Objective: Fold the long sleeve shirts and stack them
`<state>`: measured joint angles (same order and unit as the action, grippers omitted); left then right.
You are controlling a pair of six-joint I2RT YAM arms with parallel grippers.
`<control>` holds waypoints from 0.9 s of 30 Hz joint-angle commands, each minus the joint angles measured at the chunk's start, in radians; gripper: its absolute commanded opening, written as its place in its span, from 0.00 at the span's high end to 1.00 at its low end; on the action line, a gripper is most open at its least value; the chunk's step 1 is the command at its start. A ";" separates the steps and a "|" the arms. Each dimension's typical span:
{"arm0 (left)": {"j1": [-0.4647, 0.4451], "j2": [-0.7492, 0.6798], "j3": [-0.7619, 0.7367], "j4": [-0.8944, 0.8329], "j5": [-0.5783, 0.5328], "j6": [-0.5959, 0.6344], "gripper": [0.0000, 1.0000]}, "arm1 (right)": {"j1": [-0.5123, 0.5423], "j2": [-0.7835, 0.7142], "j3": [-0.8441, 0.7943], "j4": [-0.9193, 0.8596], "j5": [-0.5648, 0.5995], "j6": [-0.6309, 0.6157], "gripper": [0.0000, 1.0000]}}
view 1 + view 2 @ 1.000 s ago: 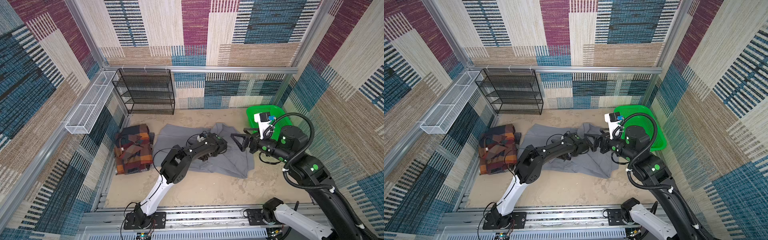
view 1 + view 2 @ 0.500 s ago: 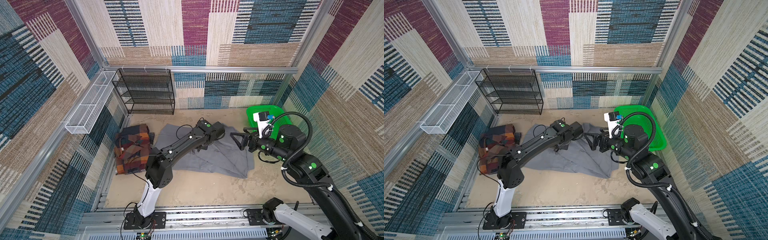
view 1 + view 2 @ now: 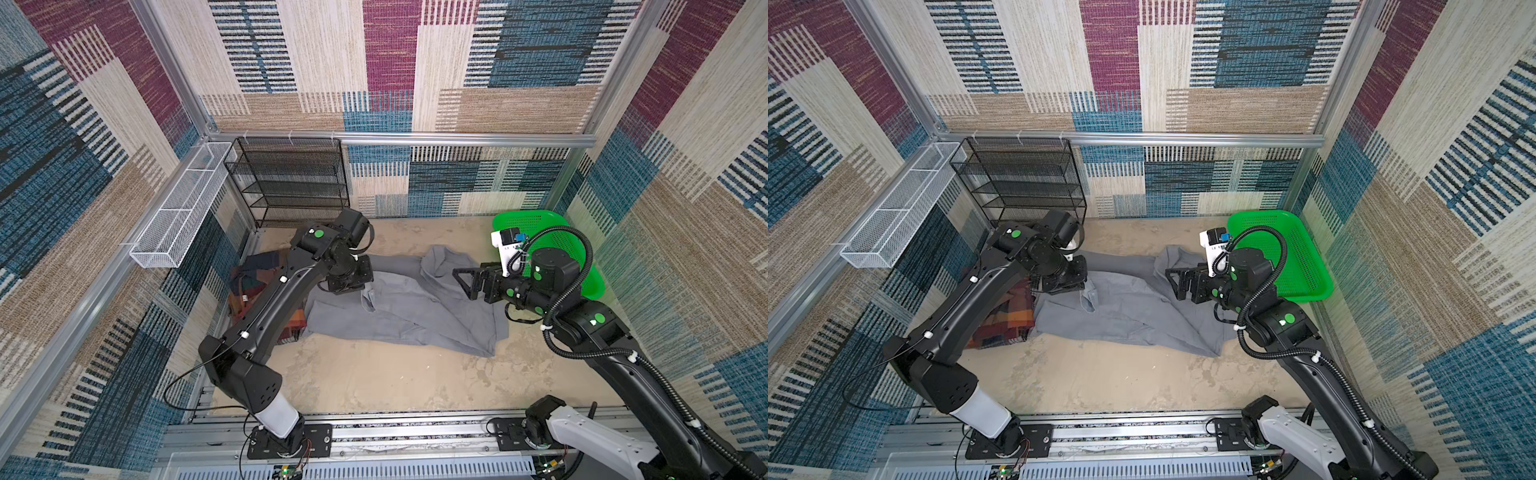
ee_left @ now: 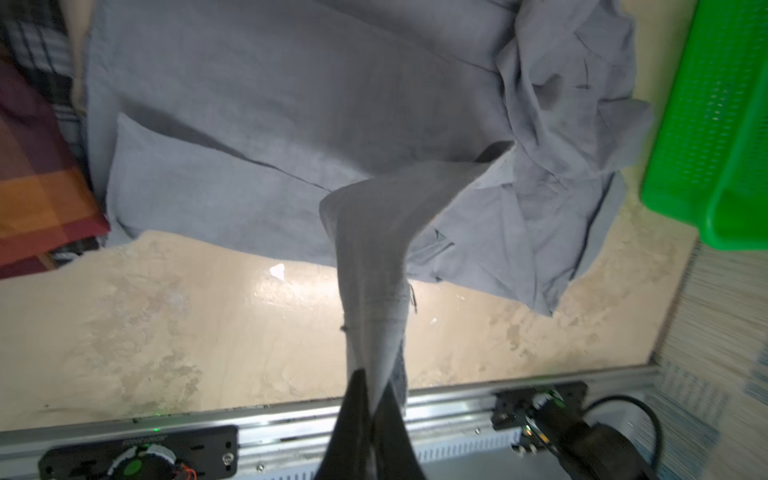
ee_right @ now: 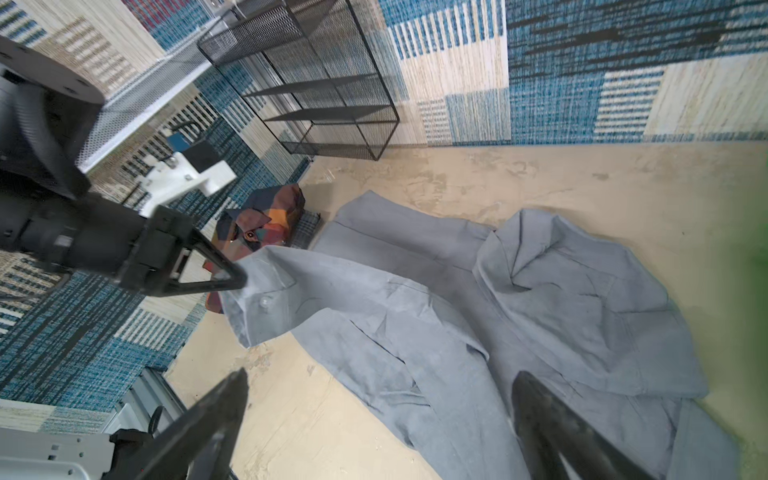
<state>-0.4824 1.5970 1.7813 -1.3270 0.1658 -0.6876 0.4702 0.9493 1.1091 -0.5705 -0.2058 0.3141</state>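
1. Far left in both top views, the plaid shirt [image 3: 248, 282] sits folded on the table [image 3: 374, 374], partly hidden behind the left arm [image 3: 274, 307].
2. Left gripper [image 4: 373, 388] is pinched tight on the sleeve cuff [image 5: 258, 301] of the gray shirt [image 3: 409, 309], holding it up off the table, left of centre.
3. The gray shirt sprawls across the middle of the frame, collar end bunched toward the right.
4. Right gripper [image 3: 462, 283] hangs over that bunched end, jaws spread wide, gripping nothing.
5. Green basket [image 3: 1258, 216] sits at the right edge.
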 commanded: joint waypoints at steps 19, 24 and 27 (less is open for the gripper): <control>0.248 -0.267 -0.354 0.425 0.661 -0.400 1.00 | 0.001 0.195 -0.245 0.192 -0.123 0.055 0.11; 0.327 -0.312 -0.500 0.492 0.710 -0.407 1.00 | 0.001 0.236 -0.319 0.259 -0.189 0.074 0.28; 0.373 -0.293 -0.529 0.478 0.724 -0.333 1.00 | 0.001 0.272 -0.357 0.302 -0.214 0.086 0.37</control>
<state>-0.1394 1.2964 1.2682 -0.8963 0.8433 -1.0538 0.4702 1.2034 0.7723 -0.3607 -0.3653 0.3775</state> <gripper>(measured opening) 0.073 0.628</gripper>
